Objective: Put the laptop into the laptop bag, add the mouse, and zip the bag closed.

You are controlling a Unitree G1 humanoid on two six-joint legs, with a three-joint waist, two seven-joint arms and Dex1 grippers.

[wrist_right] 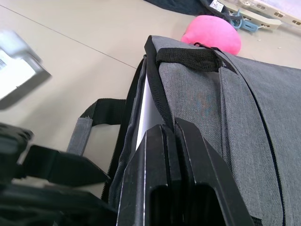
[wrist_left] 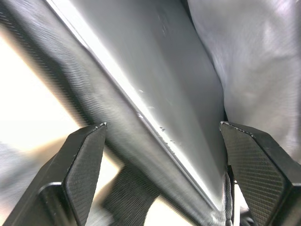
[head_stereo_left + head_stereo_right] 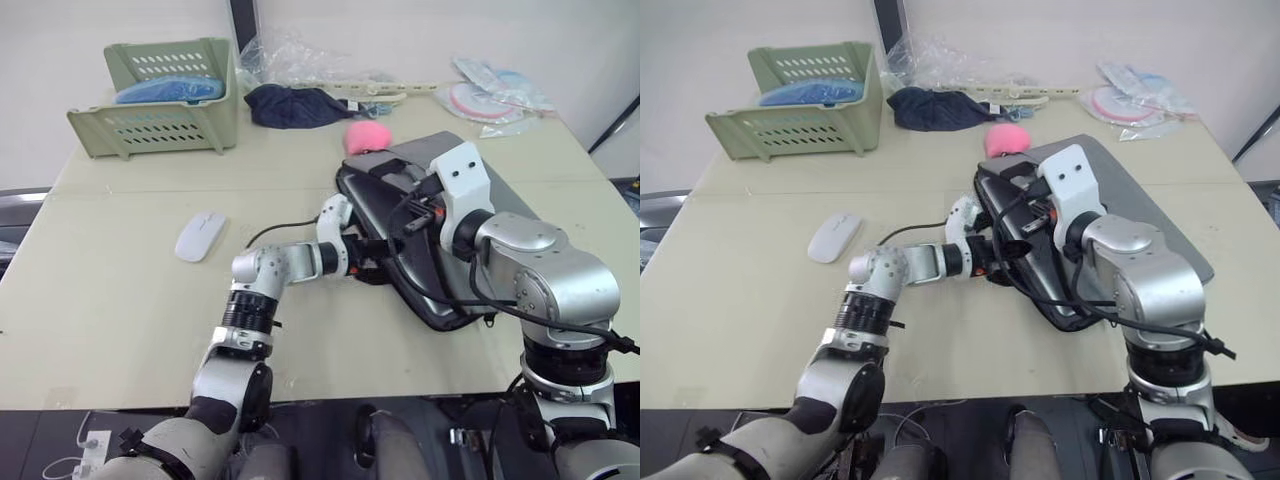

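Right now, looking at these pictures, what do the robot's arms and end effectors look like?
Both arms are chunky silver metal segments joined by black rings, with white housings at the wrists. Loose black cables loop along the right arm. The left end effector has two black, wedge-shaped fingers with a fine textured surface. The right end effector has matching black fingers.

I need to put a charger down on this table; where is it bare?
Bare: the near-left corner in front of the mouse, and the strip between basket and mouse. Crowded: the back edge, and around the bag.
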